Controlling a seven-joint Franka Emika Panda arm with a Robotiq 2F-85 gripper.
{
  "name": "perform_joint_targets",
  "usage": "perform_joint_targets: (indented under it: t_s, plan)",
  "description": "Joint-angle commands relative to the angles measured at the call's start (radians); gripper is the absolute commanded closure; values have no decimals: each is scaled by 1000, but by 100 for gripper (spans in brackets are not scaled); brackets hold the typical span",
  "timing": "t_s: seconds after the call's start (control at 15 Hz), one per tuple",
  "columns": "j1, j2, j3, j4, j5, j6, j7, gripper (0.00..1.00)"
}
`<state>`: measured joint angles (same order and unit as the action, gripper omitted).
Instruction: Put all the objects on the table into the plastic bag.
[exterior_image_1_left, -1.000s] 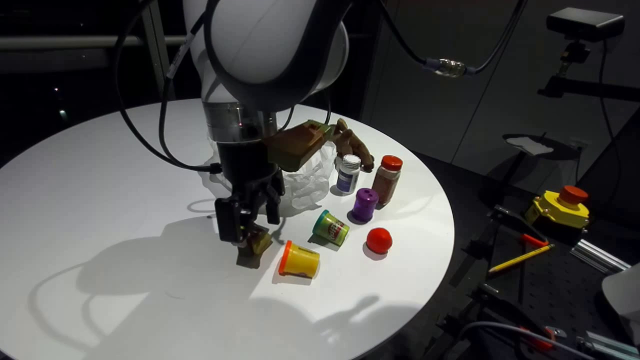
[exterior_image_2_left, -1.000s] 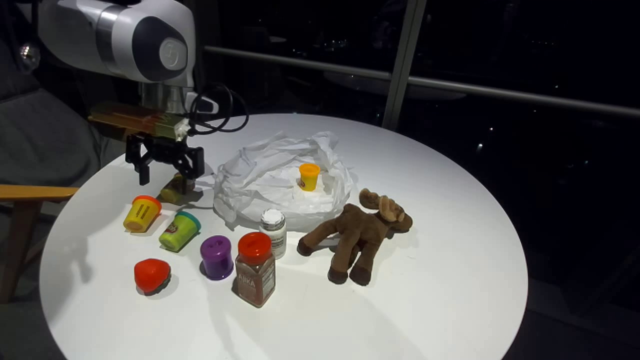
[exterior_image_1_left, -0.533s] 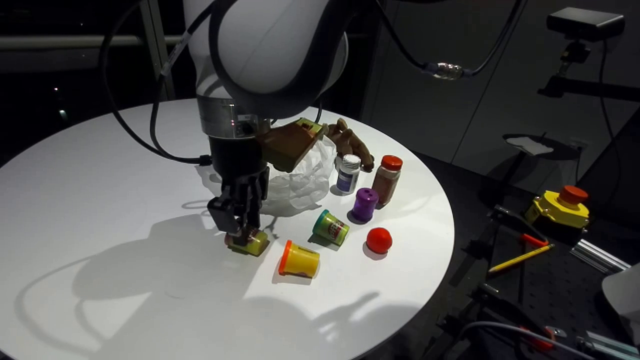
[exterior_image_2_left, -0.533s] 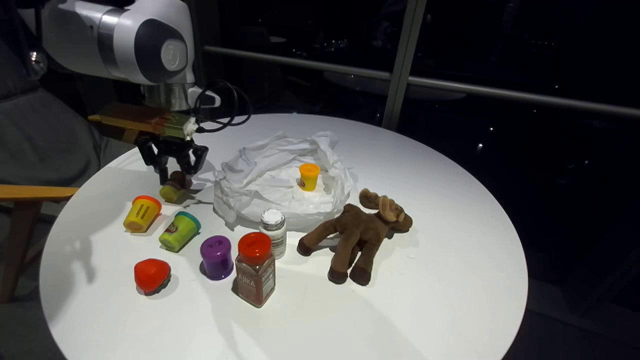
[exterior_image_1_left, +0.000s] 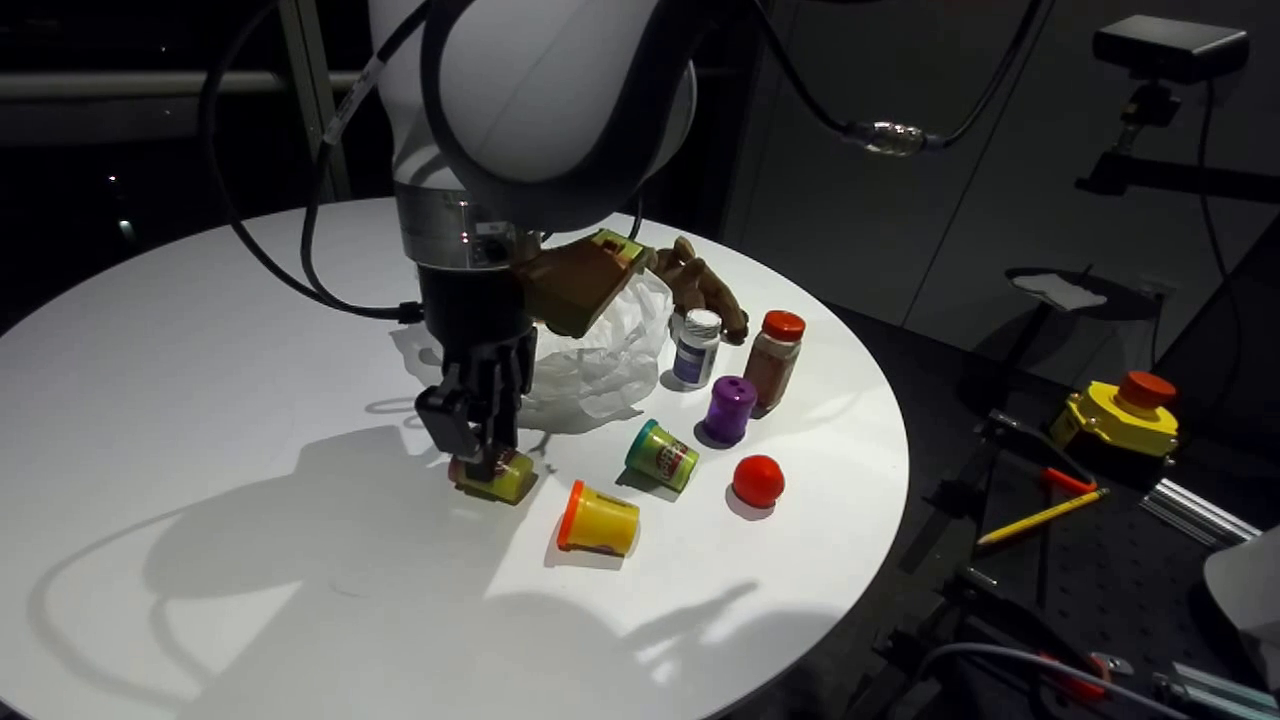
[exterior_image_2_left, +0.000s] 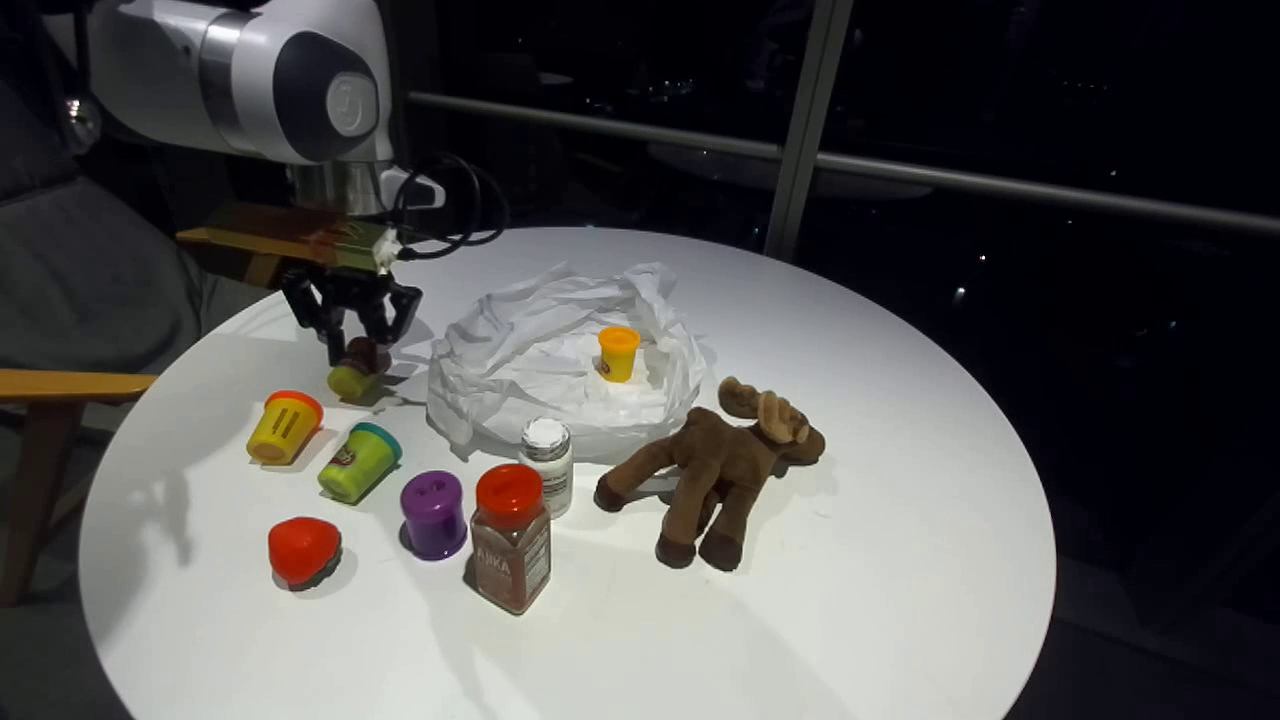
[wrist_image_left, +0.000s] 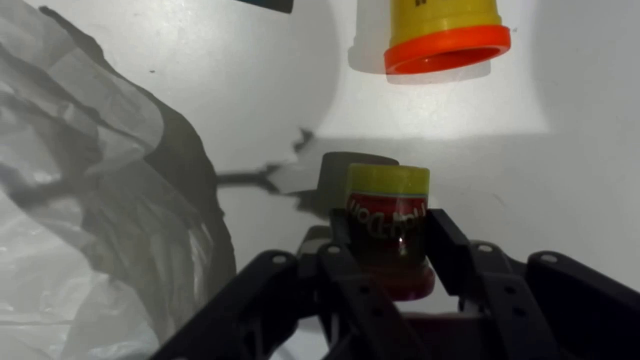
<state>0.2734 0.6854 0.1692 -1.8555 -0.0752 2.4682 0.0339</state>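
- Play-Doh can (wrist_image_left: 389, 182): yellow-green body, reddish lid, on its side; outside the plastic bag (exterior_image_2_left: 480, 400), apart from its wall. Cannot tell whether it touches the table (exterior_image_2_left: 850, 600).
- Gripper (wrist_image_left: 390, 235): grasping that can, fingers (wrist_image_left: 447, 250) against both its sides in the wrist view.
- Yellow can with orange lid (exterior_image_2_left: 285, 428): lying on its side, near the grasped one.
- Green can with teal lid (exterior_image_2_left: 358, 463): also on its side, just beside the yellow can.
- Plastic bag: white, crumpled, mouth spread on the table; amber-lidded cup (exterior_image_2_left: 619, 357) upright inside.
- Purple cup (exterior_image_2_left: 435, 520): upright, just beside the red-capped bottle (exterior_image_2_left: 512, 545), which also stands.
- White bottle (exterior_image_2_left: 548, 470): upright, between the red-capped bottle and the bag in an exterior view.
- Red piece (exterior_image_2_left: 303, 550): on the table, near the green can.
- Brown toy animal (exterior_image_2_left: 715, 465): antlered, just beside the bag.
- Off the table, in an exterior view: yellow and red device (exterior_image_1_left: 1120, 420), pencil (exterior_image_1_left: 1042, 517) near it; camera (exterior_image_1_left: 1170, 48) mounted higher up.
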Motion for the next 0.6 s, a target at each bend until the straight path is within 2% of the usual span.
perform_joint_targets:
  t_s: [0.0,0.33,0.53]
  plan:
    - [32,-95,-8,-25,-19,-41,21,80]
    - [71,-260,-32,-51,-94,-87,72,81]
    - [42,-310,-62,-29,-125,-107,97,81]
